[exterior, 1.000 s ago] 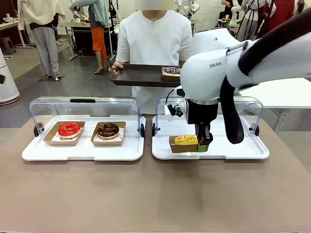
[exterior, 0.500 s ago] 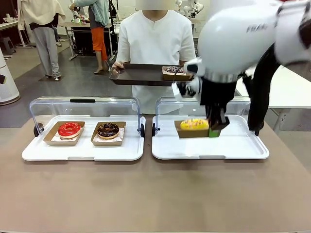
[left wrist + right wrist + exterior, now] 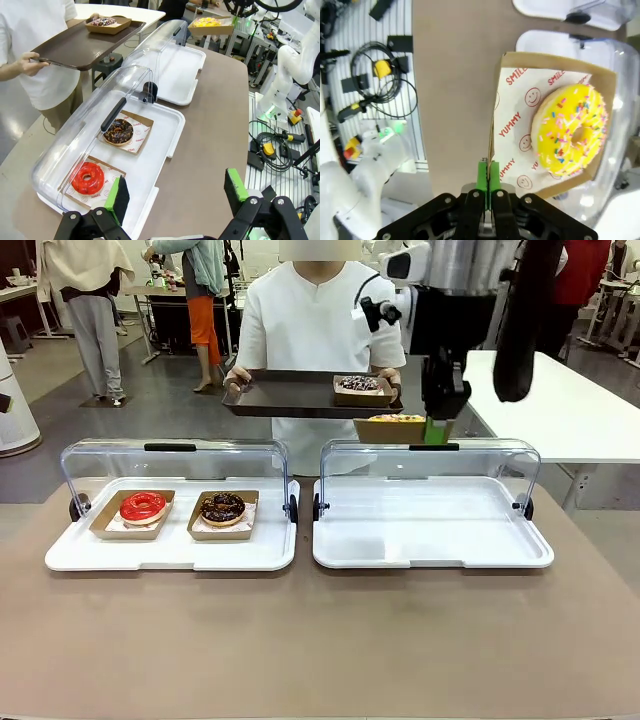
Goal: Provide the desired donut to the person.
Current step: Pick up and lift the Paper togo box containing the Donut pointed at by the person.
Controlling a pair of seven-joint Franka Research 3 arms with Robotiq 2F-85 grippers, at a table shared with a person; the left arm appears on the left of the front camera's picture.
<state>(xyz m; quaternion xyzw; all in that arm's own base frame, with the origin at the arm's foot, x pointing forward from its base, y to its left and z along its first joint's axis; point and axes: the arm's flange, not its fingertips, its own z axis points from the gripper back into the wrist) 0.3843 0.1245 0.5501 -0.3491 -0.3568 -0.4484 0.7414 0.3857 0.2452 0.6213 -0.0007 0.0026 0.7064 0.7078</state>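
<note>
Right now my right gripper (image 3: 437,430) is clenched on the rim of a brown paper tray (image 3: 383,430). In my right wrist view, its 2 green pads (image 3: 482,176) pinch the thin wall flat between them. In that paper tray lies the yellow donut (image 3: 572,131) with coloured sprinkles, on a liner printed with smiley faces and red words.

I hold it in the air, level, above the raised clear lid (image 3: 430,462) of the right display case (image 3: 430,540), at the far side of the table (image 3: 320,640). It hangs just below the near right corner of the dark brown tray (image 3: 285,395); whether the 2 touch I cannot tell. The person (image 3: 318,320) in the white shirt holds the brown tray level with both hands, and on its right part sits a sprinkled chocolate donut (image 3: 358,384) in its own paper tray.

My left gripper (image 3: 176,192) is released, fingers spread wide with nothing between them. It hovers above the table beside the left display case (image 3: 170,555). In that case, under the raised lid, a red donut (image 3: 143,506) and a dark chocolate donut (image 3: 222,507) sit side by side, each in a paper tray.
</note>
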